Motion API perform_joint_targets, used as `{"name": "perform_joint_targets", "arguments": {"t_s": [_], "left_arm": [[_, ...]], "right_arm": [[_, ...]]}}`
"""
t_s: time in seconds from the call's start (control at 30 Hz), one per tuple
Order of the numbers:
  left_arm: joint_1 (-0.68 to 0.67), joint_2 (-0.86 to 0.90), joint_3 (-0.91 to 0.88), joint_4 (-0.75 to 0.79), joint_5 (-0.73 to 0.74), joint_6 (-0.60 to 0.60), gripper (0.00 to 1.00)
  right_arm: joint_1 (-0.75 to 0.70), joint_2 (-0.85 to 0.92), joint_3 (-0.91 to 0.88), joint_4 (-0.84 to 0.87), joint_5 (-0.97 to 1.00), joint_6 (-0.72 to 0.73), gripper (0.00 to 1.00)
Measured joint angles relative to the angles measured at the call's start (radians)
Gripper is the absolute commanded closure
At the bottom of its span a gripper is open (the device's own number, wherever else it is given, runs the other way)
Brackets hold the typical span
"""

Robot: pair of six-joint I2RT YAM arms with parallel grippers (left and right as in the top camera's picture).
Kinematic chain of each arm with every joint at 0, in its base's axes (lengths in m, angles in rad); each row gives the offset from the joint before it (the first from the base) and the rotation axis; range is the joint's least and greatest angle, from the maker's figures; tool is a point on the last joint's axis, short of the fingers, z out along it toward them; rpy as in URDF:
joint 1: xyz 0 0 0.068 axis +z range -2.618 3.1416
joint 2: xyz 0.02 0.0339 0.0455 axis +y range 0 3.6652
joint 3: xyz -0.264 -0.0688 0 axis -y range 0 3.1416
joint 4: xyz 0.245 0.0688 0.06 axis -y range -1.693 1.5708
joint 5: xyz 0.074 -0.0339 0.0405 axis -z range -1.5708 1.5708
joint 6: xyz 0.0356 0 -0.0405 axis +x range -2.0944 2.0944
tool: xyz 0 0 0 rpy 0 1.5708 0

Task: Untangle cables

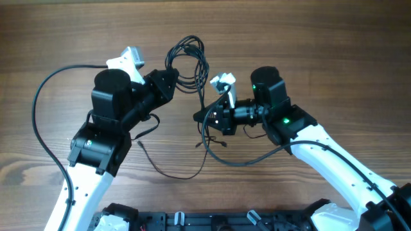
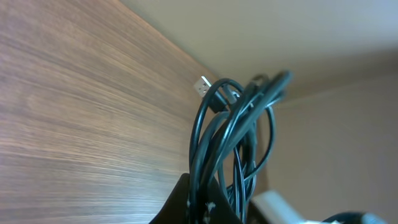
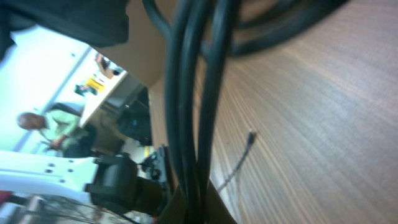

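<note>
**A:** Cables (image 1: 190, 63) first: who has hold of them?

**B:** Both arms. The left gripper (image 1: 171, 80) is clamped tight on the bundle. In its wrist view the dark strands come straight up out of the pinched fingers (image 2: 174, 211) and arc over in several loops.

**A:** And the other side?

**B:** The right gripper (image 1: 200, 117) is closed on them too, on another stretch of the same bunch. Its own camera shows a few dark cords running out from between the fingers (image 3: 179, 208) and on past the lens. They are too close and blurred to count.

**A:** Where does the bundle go from there outward?

**B:** From above, the loops sit between the two grippers and fan toward the far side of the wooden table (image 1: 308, 38). Below the right gripper the strands drop to the wood. One thin cord sweeps in a curve toward the left arm and ends near it.

**A:** Any plug ends?

**B:** One small metallic plug (image 2: 204, 85) shows near the top of the loops in the left wrist view, seen against the wood. In the right wrist view a loose end (image 3: 249, 138) lies flat on the table, apart from the gripped cords.

**A:** Are they separated?

**B:** No, they are looped together.
</note>
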Motion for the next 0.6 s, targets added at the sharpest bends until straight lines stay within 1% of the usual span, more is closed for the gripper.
{"name": "perform_joint_targets", "arguments": {"t_s": [0.1, 0.3, 0.43, 0.6], "left_arm": [[-0.013, 0.009, 0.0, -0.003, -0.007, 0.074, 0.96], [-0.099, 0.054, 0.0, 0.002, -0.011, 0.226, 0.96], [-0.148, 0.066, 0.0, 0.018, -0.011, 0.315, 0.96], [-0.171, 0.066, 0.0, 0.02, -0.018, 0.425, 0.96]], "right_arm": [[-0.016, 0.0, 0.0, 0.002, -0.021, 0.046, 0.95], [-0.054, -0.02, 0.0, 0.028, -0.037, 0.127, 0.96], [-0.111, -0.045, 0.0, 0.077, -0.051, 0.214, 0.96], [-0.189, -0.047, 0.0, 0.083, -0.063, 0.309, 0.96]]}}
